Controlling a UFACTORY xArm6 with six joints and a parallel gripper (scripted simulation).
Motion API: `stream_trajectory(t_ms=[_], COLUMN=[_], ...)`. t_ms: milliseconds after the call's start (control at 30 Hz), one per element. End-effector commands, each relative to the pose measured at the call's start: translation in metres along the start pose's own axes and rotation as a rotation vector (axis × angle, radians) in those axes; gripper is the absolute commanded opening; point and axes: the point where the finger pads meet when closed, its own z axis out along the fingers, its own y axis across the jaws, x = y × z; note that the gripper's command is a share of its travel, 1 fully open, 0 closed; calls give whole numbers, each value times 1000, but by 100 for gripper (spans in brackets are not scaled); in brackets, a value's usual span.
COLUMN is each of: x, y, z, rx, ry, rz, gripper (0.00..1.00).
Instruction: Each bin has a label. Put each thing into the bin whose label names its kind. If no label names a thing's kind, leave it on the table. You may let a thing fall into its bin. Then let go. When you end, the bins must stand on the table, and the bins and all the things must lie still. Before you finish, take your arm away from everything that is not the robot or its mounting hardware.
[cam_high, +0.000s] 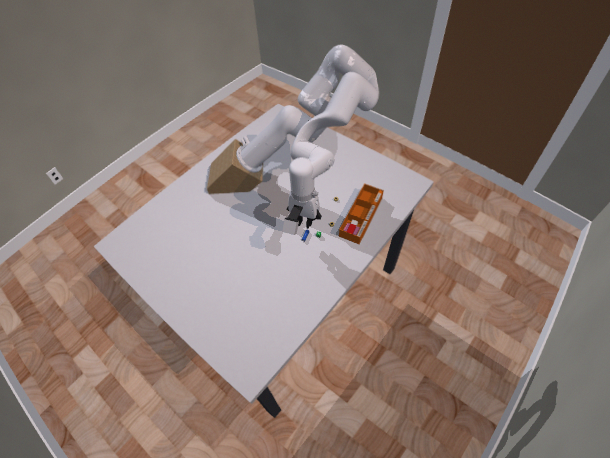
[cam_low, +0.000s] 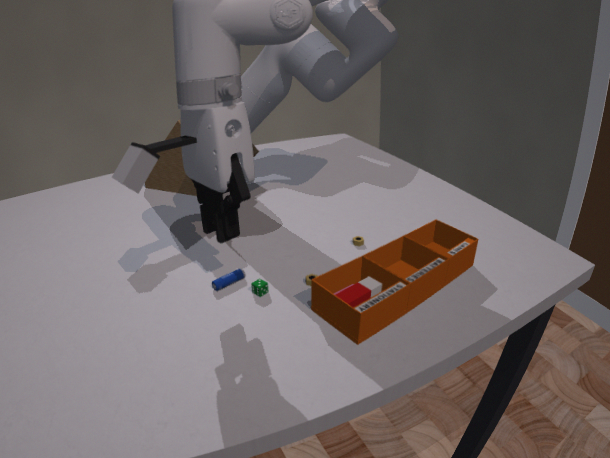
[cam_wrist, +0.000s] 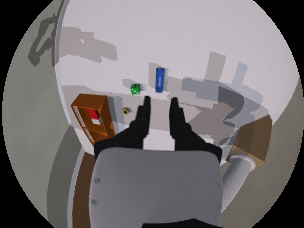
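My gripper (cam_high: 302, 218) (cam_low: 223, 235) (cam_wrist: 159, 105) hangs a little above the table, its fingers a small gap apart with nothing between them. Just in front of it lie a blue battery (cam_high: 304, 235) (cam_low: 228, 279) (cam_wrist: 159, 78) and a green die (cam_high: 318, 233) (cam_low: 259, 287) (cam_wrist: 136, 88). To the right stands an orange bin (cam_high: 350, 210) (cam_low: 385, 315) (cam_wrist: 83, 102) with three labelled compartments. The near one, labelled stationery, holds a red eraser (cam_high: 351, 228) (cam_low: 352, 292) (cam_wrist: 94, 114) with a white end (cam_low: 372, 285). The middle one, labelled batteries, and the far one look empty.
Two small brass rings lie on the table left of the bin, one (cam_high: 331, 224) (cam_low: 311, 279) at its near corner, one (cam_high: 337, 199) (cam_low: 358, 240) farther back. The arm's brown base block (cam_high: 230, 170) (cam_low: 170, 170) stands behind the gripper. The table's right edge runs close behind the bin.
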Motion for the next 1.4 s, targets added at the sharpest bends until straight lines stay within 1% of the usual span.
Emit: stream_trajectory(t_ms=[0, 500, 700, 767, 1067, 1367], x=[0, -1, -1, -1, 0, 0], y=[-1, -2, -2, -2, -3, -3], z=[-1, -1, 23, 23, 59, 64], rx=[1, 1, 1, 1, 1, 1], ry=[2, 2, 2, 2, 2, 2], rz=[-1, -1, 0, 0, 0, 0], gripper=[28, 28, 28, 28, 28, 28])
